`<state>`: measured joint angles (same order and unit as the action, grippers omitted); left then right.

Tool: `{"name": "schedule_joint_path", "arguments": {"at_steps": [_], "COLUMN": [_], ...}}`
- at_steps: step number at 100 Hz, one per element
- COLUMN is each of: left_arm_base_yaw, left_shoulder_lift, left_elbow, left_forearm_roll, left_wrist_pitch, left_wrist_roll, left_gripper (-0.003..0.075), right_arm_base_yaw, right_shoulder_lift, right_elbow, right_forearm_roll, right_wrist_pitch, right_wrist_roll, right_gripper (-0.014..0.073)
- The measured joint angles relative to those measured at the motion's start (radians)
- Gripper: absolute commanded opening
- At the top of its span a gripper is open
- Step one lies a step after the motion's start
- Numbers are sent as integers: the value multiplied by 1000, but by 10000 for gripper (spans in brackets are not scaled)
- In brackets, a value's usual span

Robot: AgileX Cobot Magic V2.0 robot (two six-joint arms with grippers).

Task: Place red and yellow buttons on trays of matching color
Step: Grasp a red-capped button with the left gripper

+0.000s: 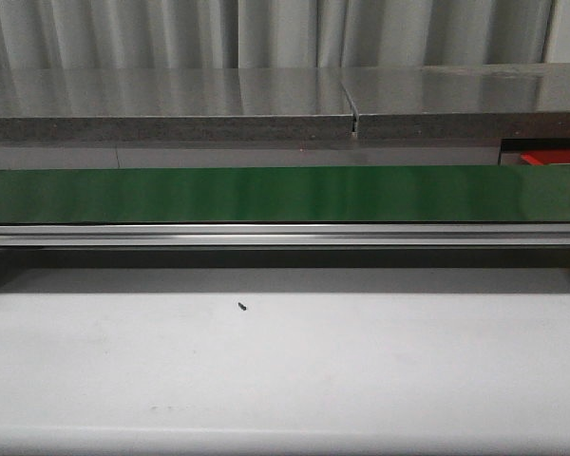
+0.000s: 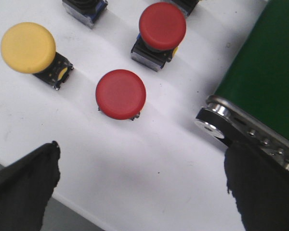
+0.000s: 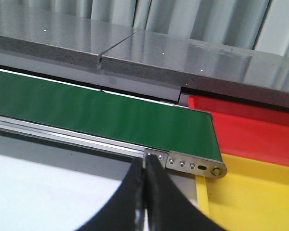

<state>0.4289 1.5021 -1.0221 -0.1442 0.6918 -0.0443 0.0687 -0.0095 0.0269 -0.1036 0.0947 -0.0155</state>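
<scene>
In the left wrist view, a yellow button [image 2: 28,47] and two red buttons [image 2: 120,94] [image 2: 162,26] stand on the white table, with another button body [image 2: 85,8] partly cut off at the frame's edge. My left gripper [image 2: 140,180] is open above the table, short of the nearer red button, nothing between its fingers [image 2: 26,185]. In the right wrist view, my right gripper [image 3: 145,166] is shut and empty, near the belt's end. Beyond it lie the red tray [image 3: 250,132] and the yellow tray [image 3: 253,192]. Neither gripper shows in the front view.
A green conveyor belt [image 1: 285,194] runs across the front view on an aluminium rail, with a grey stone ledge [image 1: 266,95] behind. A sliver of the red tray [image 1: 551,157] shows at far right. The belt's end roller [image 2: 212,126] sits close to my left gripper.
</scene>
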Motion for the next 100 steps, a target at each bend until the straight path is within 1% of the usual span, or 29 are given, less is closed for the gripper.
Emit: {"name": "schedule_joint_path", "arguments": {"at_steps": [51, 62, 71, 83, 100], "left_arm_base_yaw": [3, 3, 3, 3, 3], "left_shoulder_lift": [243, 277, 292, 301, 307], "left_elbow": [-147, -162, -166, -169, -168], "left_forearm_roll": [0, 0, 0, 0, 0], "left_wrist_pitch": [-7, -3, -3, -1, 1], "left_wrist_roll": [-2, -2, -2, -2, -2], "left_gripper": [649, 620, 564, 452, 216], "right_arm_base_yaw": [0, 0, 0, 0, 0], "right_shoulder_lift": [0, 0, 0, 0, 0], "right_elbow": [0, 0, 0, 0, 0], "right_forearm_roll": [0, 0, 0, 0, 0], "right_wrist_pitch": [0, 0, 0, 0, 0], "right_wrist_roll": [0, 0, 0, 0, 0], "right_gripper": [-69, -69, -69, -69, -69]}}
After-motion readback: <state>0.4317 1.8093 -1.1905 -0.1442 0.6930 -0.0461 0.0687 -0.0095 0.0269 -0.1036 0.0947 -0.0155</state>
